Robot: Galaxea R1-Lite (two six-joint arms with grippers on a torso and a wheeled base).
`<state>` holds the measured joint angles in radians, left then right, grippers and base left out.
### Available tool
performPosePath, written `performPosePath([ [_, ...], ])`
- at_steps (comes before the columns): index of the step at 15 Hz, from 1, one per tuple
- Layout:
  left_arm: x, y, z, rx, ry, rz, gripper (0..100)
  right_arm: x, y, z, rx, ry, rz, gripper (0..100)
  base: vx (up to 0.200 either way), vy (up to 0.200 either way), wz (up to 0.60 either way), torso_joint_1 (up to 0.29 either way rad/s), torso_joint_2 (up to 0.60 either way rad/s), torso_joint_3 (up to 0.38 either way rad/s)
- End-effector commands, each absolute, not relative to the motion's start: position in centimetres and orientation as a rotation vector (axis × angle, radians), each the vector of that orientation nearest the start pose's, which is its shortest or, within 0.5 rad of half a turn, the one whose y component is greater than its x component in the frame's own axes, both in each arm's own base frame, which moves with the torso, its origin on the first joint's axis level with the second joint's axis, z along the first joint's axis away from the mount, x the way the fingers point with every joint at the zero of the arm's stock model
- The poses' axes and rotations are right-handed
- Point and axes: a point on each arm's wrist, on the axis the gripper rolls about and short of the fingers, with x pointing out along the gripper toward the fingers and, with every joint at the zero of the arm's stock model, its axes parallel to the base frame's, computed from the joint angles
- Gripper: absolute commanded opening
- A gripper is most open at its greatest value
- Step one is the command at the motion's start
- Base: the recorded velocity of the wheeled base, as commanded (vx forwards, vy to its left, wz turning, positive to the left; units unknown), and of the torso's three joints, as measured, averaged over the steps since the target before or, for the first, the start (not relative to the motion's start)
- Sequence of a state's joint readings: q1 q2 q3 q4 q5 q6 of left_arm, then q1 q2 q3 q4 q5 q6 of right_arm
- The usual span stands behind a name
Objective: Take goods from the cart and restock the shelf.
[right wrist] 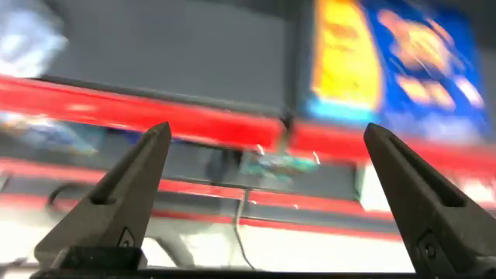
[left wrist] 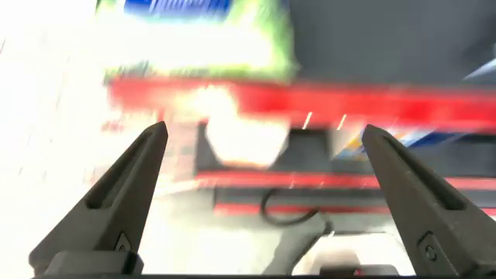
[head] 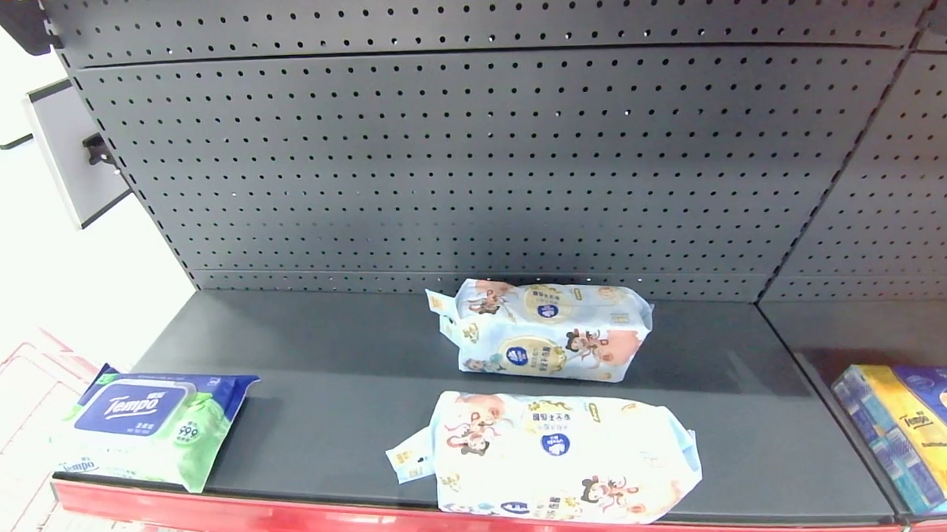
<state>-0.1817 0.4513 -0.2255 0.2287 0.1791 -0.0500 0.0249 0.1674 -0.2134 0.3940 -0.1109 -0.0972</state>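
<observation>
Both wide open, nothing held: left end effector point(left wrist: 263, 130) and right end effector point(right wrist: 267, 130), low, facing the shelf point(head: 328, 381) front edge. Wipes pack point(head: 152, 431) at front-left corner, one tissue pack point(head: 559, 456) at front edge, another tissue pack point(head: 547, 330) mid-shelf. Likely between placements; next means reaching the cart point(head: 14, 424) off the left end and gripping a pack.

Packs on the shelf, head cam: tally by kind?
Cartoon-print packs: 2, rear and front
Green wet-wipe pack: 1
Blue-and-yellow tissue pack: 1
Total: 4
</observation>
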Motion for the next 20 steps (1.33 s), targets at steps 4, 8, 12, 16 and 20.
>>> performPosePath([
  [4,-2.8,0.8,8.3,-0.026,0.039,-0.085,100,-4.1,-0.2,8.3,-0.057,0.217,-0.096,100,0.000,0.000,0.00,0.000,0.00,0.000],
  [8,-2.0,0.9,8.0,-0.014,0.014,0.095,100,-3.6,0.2,8.3,-0.060,0.162,0.074,100,0.000,0.000,0.00,0.000,0.00,0.000],
  [12,-2.3,0.4,8.0,-0.022,-0.010,0.215,100,-3.6,-0.1,8.2,-0.038,0.162,-0.054,100,0.000,0.000,0.00,0.000,0.00,0.000],
  [16,-2.3,0.0,7.5,-0.015,0.012,0.022,100,-2.4,-0.1,7.6,-0.048,0.059,-0.020,100,0.000,0.000,0.00,0.000,0.00,0.000],
  [20,-2.3,0.2,7.5,-0.003,0.006,-0.089,100,-2.3,0.1,7.3,-0.042,0.034,0.050,100,0.000,0.000,0.00,0.000,0.00,0.000],
])
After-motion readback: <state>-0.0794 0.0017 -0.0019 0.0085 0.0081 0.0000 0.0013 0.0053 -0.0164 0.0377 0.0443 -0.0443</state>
